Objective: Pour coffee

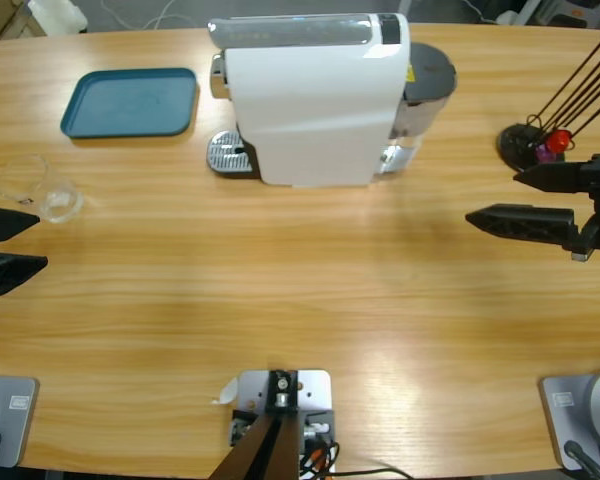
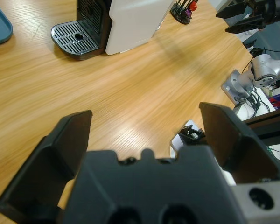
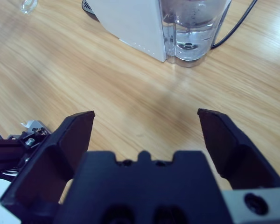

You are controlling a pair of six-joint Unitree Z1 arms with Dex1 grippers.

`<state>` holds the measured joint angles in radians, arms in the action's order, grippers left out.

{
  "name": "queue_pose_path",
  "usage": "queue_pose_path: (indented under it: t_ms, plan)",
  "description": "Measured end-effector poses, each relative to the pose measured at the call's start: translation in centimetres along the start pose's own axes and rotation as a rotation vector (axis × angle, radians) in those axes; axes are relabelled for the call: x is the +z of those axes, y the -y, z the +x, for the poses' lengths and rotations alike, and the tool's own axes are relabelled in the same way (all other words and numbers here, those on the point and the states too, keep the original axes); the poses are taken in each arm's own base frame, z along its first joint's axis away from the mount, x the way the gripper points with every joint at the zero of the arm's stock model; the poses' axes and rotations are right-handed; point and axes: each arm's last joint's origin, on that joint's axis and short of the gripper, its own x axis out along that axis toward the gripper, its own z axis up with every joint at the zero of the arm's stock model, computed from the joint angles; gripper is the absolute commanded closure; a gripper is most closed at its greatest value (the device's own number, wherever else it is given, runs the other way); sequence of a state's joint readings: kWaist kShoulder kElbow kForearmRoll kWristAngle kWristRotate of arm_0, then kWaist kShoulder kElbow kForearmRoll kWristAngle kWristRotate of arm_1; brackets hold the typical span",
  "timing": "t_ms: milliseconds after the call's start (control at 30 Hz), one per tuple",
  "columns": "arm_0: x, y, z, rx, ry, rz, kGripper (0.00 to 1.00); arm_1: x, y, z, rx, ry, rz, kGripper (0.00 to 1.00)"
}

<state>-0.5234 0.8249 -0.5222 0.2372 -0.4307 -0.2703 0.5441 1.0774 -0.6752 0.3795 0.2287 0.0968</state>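
The coffee can't be made out, but a small clear glass tumbler [image 1: 58, 199] stands near the left end of the wooden bench [image 1: 310, 300]. Just beside it, the left gripper [image 1: 5, 245] has its jaws wide apart, holding nothing. A teal tray [image 1: 130, 102] lies behind the glass. The white coffee machine [image 1: 315, 95] stands in the middle. The right gripper [image 1: 505, 200] waits at the far end, jaws wide too.
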Motion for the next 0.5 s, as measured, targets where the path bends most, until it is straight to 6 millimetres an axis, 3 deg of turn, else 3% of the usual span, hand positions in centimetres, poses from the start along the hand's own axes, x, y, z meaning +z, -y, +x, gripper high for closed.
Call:
queue_pose_path:
  t_ms: [333,500]
  plan:
    - [0.1,0.0,0.1,0.0,0.006,-0.007,0.023,0.0,0.0,0.0,0.0,0.0,0.003,0.0]
    - [1.2,-0.2,-0.1,0.036,0.043,-0.115,0.027,0.0,0.0,0.0,0.002,0.0,0.003,0.0]
